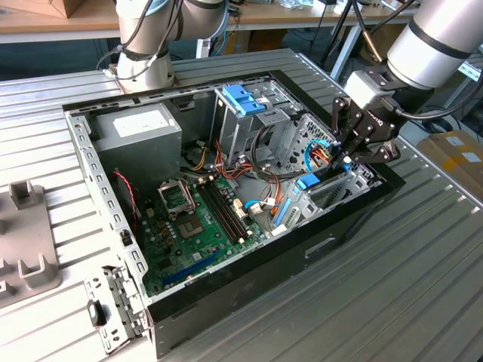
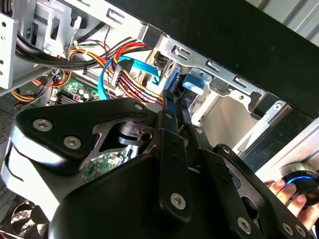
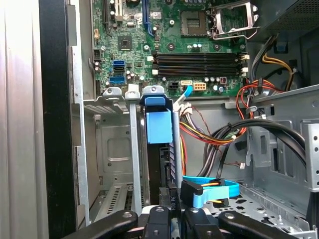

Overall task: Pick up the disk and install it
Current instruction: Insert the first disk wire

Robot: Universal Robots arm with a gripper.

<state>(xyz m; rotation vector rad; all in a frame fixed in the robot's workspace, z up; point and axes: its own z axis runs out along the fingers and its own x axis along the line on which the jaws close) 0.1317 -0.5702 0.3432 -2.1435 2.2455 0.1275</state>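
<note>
Our gripper [image 1: 341,160], right of centre in the exterior view, was clamped on a cable connector at the disk [image 3: 160,128]. We saw the disk standing on edge in the case's [image 1: 249,302] bay, its light-blue frame around a dark body, low in the first wrist view.
</note>
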